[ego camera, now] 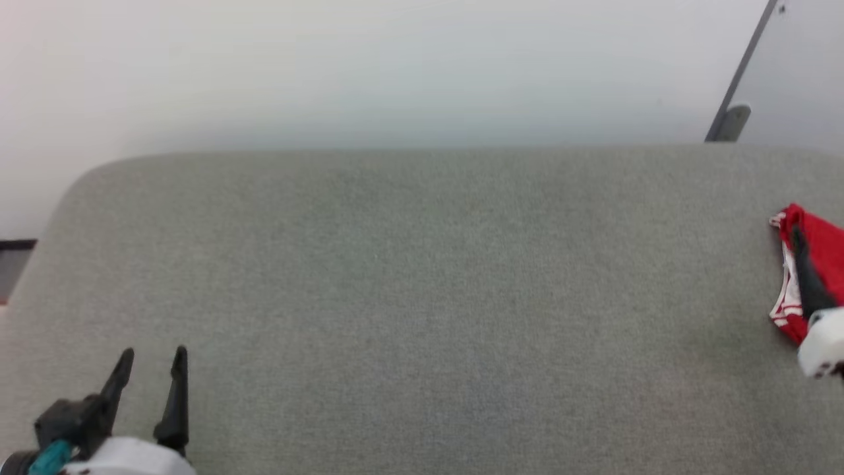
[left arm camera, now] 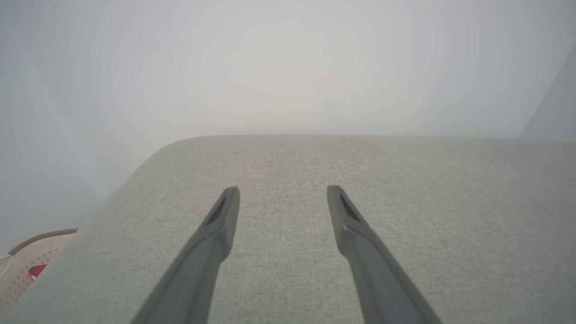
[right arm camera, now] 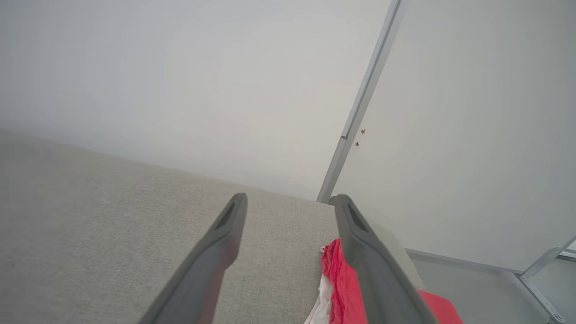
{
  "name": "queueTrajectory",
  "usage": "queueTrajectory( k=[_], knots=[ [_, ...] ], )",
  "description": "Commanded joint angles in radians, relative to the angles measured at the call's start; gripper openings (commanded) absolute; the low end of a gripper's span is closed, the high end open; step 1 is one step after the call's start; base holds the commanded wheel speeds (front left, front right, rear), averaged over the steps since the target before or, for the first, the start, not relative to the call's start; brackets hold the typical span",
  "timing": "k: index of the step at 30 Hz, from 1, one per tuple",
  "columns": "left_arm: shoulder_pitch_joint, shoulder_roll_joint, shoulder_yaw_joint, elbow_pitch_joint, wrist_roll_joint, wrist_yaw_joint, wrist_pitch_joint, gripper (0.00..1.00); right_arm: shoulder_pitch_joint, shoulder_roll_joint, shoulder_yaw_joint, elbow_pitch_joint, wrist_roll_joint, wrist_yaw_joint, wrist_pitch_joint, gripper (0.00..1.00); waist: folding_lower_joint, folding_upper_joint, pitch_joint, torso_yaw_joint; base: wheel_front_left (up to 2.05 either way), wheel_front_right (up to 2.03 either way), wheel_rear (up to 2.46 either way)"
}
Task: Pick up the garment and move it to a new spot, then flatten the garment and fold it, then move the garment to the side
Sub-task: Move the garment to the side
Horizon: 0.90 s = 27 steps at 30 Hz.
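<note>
Garment (ego camera: 821,244) lies bunched at the grey worktop's (ego camera: 422,297) right edge (red, some white showing), one finger of the spread, unladen right pincer (right arm camera: 289,198) over it; the left pincer (ego camera: 153,353) gapes empty, well apart.

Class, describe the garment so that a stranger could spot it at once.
Start with the wide grey fabric-covered surface and follow it to its right edge. There lies the garment, bunched beneath the right gripper. It is bright red with white trim against plain grey.
</note>
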Motion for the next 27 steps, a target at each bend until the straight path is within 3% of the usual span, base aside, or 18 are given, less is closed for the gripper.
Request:
queueTrajectory(
  k=[1,13,27],
  knots=[
    [0.016,-0.001,0.006,-0.006,0.009,-0.002,-0.001,1.0,0.026,0.011,-0.011,-0.012,-0.009,-0.002,-0.001,1.0,0.0,0.0,-0.043,0.023,0.0,0.0,0.0],
    [0.15,-0.047,0.131,-0.071,0.081,-0.021,-0.001,1.0,0.261,0.137,-0.132,-0.206,-0.083,-0.002,-0.001,1.0,0.0,0.0,-0.086,0.018,0.0,0.0,0.0],
    [0.193,-0.115,0.217,-0.082,0.163,-0.103,-0.001,1.0,0.421,0.233,-0.178,-0.308,-0.102,-0.002,-0.001,1.0,0.0,0.0,-0.103,0.001,0.0,0.0,0.0]
  ],
)
